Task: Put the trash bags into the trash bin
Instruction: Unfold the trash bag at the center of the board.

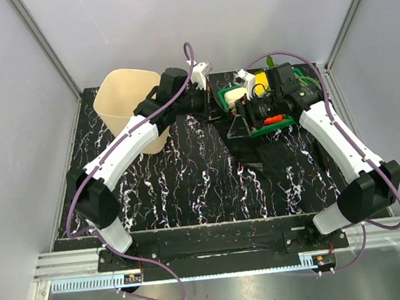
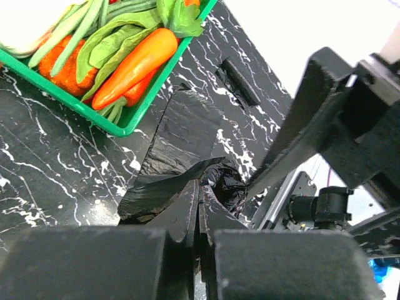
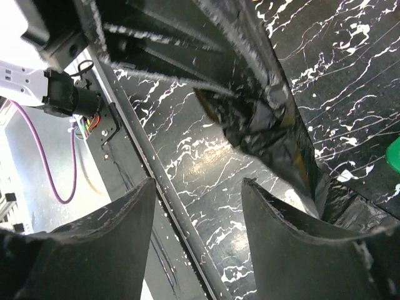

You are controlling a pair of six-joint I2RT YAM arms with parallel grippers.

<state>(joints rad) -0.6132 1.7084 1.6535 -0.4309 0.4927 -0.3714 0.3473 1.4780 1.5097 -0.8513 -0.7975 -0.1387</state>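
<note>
A glossy black trash bag [image 1: 268,153] drapes from the middle of the table toward the right. My left gripper [image 2: 200,187] is shut on a crumpled bunch of this bag [image 2: 224,178]. In the top view the left gripper [image 1: 217,109] points right, just beside the green tray. My right gripper [image 1: 239,117] faces it closely, with its fingers [image 2: 300,125] showing in the left wrist view. The right gripper [image 3: 197,190] stands open with only table between its jaws, and the held bag [image 3: 262,119] hangs just ahead of them. The cream trash bin [image 1: 126,93] stands at the back left.
A green tray [image 1: 264,133] of vegetables sits at the back right, its rim [image 2: 75,103] close to the bag. Carrots [image 2: 134,62] and greens fill it. A flat part of the bag [image 2: 187,122] lies on the black marbled table [image 1: 189,187].
</note>
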